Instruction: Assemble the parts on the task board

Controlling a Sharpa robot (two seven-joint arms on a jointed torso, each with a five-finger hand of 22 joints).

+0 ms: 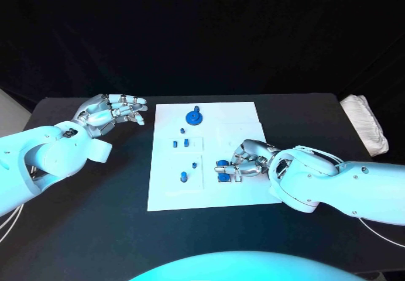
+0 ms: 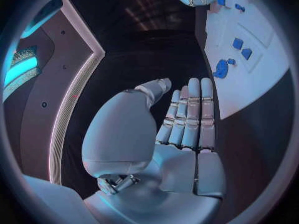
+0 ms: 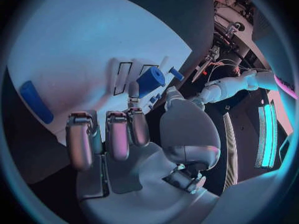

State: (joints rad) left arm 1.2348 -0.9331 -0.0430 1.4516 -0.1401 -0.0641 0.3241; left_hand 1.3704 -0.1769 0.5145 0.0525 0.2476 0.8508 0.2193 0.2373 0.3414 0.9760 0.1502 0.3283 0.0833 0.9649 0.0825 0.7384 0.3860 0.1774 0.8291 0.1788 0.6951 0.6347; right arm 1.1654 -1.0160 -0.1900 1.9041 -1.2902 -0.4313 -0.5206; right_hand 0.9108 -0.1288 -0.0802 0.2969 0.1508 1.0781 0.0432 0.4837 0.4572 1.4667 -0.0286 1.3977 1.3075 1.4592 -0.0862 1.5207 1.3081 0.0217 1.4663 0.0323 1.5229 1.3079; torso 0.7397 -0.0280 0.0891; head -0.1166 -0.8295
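The white task board [image 1: 211, 190] lies mid-table. A round blue part [image 1: 194, 117] stands at its far end, and small blue parts [image 1: 181, 143] [image 1: 183, 175] sit in its left half. My right hand [image 1: 246, 159] hovers over the board's right half, fingers curled. In the right wrist view a finger and the thumb pinch a blue cylinder part [image 3: 150, 80] at the board; another blue piece [image 1: 223, 176] sits just below the hand. My left hand [image 1: 114, 111] hovers off the board's far left corner, fingers straight and holding nothing [image 2: 187, 124].
A folded white cloth [image 1: 367, 123] lies at the table's right edge. Black table surrounds the board [image 2: 249, 79]. A long blue part [image 3: 35, 102] lies on the board beyond my right hand's fingers.
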